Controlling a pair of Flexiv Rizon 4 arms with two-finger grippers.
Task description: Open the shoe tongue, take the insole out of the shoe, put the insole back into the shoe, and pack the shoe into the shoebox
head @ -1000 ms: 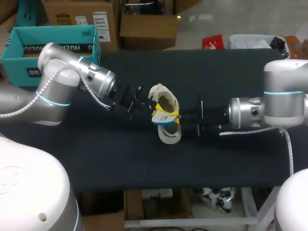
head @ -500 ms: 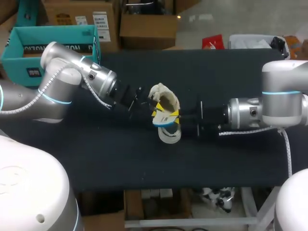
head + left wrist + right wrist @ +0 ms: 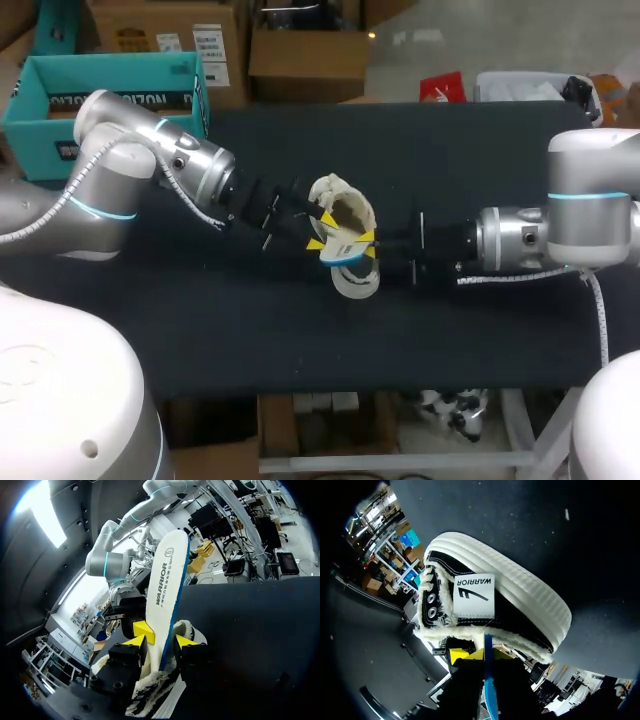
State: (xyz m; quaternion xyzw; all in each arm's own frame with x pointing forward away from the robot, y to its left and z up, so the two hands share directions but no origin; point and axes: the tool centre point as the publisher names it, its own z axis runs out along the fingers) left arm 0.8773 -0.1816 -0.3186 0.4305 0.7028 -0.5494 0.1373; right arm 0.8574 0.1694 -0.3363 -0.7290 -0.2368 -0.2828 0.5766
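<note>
My left jaws pinch the insole (image 3: 165,590) from both sides. It is a stiff white sole with a blue edge and dark lettering down its face. My right jaws seem closed on that same blue edge, though the contact is hard to see. Just ahead of them is the shoe (image 3: 520,600), near the middle of the black table (image 3: 450,150). It has ribbed white rubber, black canvas, fleecy lining, metal eyelets (image 3: 431,605) and a white printed patch (image 3: 474,596). The teal cardboard shoebox (image 3: 40,75) stands open at ten o'clock from the shoe, beyond my left arm (image 3: 130,170).

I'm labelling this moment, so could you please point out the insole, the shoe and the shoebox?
insole (image 3: 162,595): left wrist view, its white face.
shoe (image 3: 516,611): right wrist view, its black side.
shoebox (image 3: 110,72): head view, its teal wall.
</note>
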